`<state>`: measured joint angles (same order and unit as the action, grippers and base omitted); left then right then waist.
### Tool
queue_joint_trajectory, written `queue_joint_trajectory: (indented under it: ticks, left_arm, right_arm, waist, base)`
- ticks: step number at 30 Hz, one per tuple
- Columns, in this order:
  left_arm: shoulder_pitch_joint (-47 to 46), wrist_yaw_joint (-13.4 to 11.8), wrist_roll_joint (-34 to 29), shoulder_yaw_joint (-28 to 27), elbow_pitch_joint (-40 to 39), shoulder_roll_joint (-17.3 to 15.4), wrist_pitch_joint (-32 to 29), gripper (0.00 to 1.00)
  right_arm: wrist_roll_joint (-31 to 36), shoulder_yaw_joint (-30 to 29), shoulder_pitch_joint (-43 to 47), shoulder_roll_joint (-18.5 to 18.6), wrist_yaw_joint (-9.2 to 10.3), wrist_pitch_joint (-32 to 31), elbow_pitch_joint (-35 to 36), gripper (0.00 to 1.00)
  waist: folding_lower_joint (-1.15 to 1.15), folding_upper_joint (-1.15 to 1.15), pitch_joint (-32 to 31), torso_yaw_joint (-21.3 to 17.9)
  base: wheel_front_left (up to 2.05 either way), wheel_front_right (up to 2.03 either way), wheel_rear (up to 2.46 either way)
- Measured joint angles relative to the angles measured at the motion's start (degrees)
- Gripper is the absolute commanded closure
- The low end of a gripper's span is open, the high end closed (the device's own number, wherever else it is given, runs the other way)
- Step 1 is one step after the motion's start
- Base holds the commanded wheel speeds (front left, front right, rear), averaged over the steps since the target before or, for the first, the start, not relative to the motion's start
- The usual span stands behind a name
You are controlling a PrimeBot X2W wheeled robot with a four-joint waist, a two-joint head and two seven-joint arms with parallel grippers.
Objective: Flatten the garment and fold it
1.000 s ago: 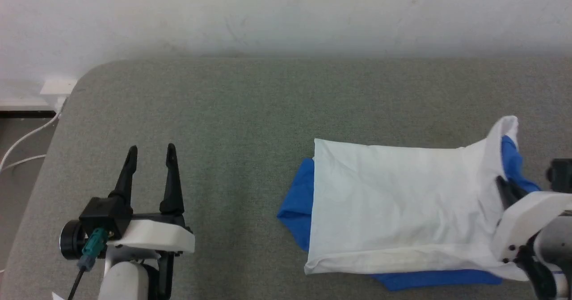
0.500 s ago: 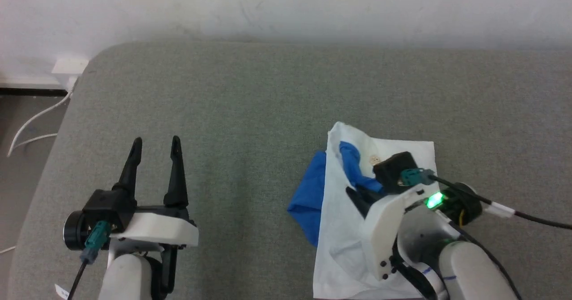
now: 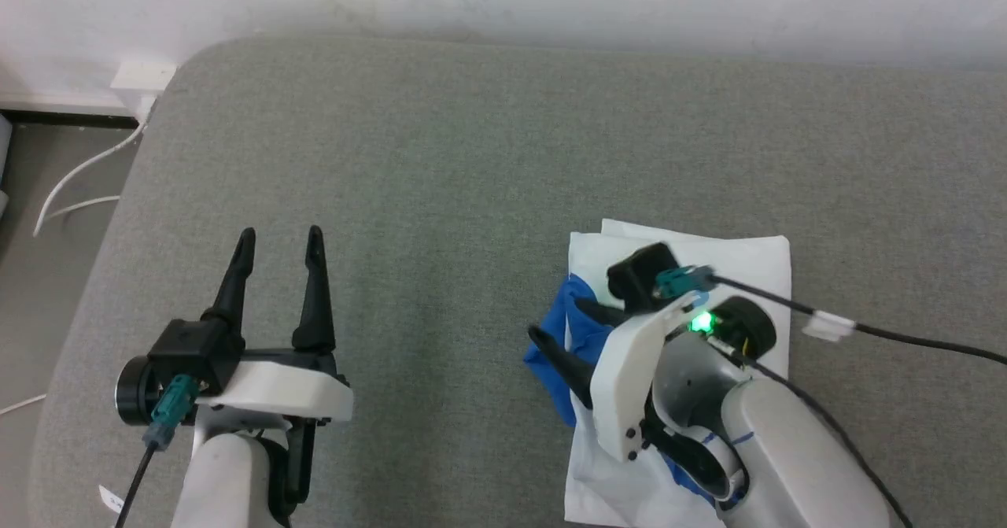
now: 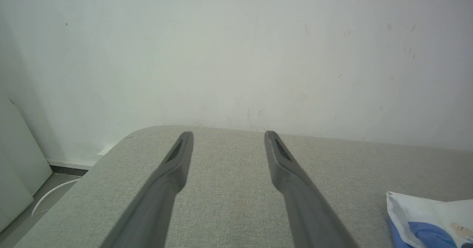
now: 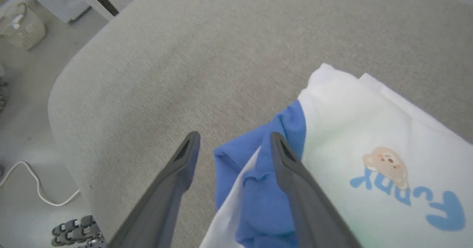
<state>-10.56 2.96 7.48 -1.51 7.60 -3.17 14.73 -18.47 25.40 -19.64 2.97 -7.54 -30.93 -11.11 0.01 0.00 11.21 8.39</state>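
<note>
Although a wide grey padded surface (image 3: 440,158) takes up most of the head view, the garment (image 3: 751,256) lies toward four o'clock on it as a white folded packet, partly under the right arm. The left gripper (image 3: 281,235) hovers well apart at eight o'clock, its fingers spread and holding nothing. The right gripper (image 3: 553,315) is also spread and grips nothing, one finger over bare surface and the other over a bunched blue sleeve (image 5: 240,155) that pokes out of the packet's nine o'clock edge. That is probably the risk: a finger lifting away could snag the loose sleeve and drag the top layer open, and a sleeve left sticking out would spoil the fold. The packet's long axis seems to run from twelve to six o'clock, with the sleeve pointing to nine. A small bear print (image 5: 386,161) sits on the top layer.
</note>
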Motion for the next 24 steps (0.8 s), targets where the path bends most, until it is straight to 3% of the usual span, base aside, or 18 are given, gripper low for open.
queue_joint_trajectory:
  ticks: [6,13,19,24]
  left_arm:
    - [0.05,0.00,0.00,-0.57,-0.23,0.04,0.00,0.00]
    - [1.02,0.00,-0.01,-0.77,-0.79,0.11,0.00,0.00]
    - [1.55,0.00,-0.01,-0.67,-0.90,0.14,0.00,0.00]
    - [2.04,0.00,-0.01,-0.44,-0.99,0.19,0.00,0.00]
  right_arm:
    - [-8.45,-2.54,0.04,-0.19,0.00,13.25,9.94,0.00]
    - [-10.29,-17.08,7.82,-0.18,0.00,26.22,18.11,0.00]
    - [-8.56,-27.82,16.73,-0.08,0.01,26.10,16.11,0.00]
    - [-9.93,-29.14,19.00,0.05,0.01,21.72,9.69,0.00]
  waist:
    - [-0.01,0.00,-1.28,-0.83]
    - [-0.02,0.00,-3.45,-2.67]
    - [-0.02,0.00,-4.74,-4.22]
    - [-0.02,0.00,-5.06,-4.83]
  base:
    - [0.00,0.00,0.00]
    - [0.00,0.00,0.00]
    - [0.00,0.00,0.00]
    - [0.00,0.00,0.00]
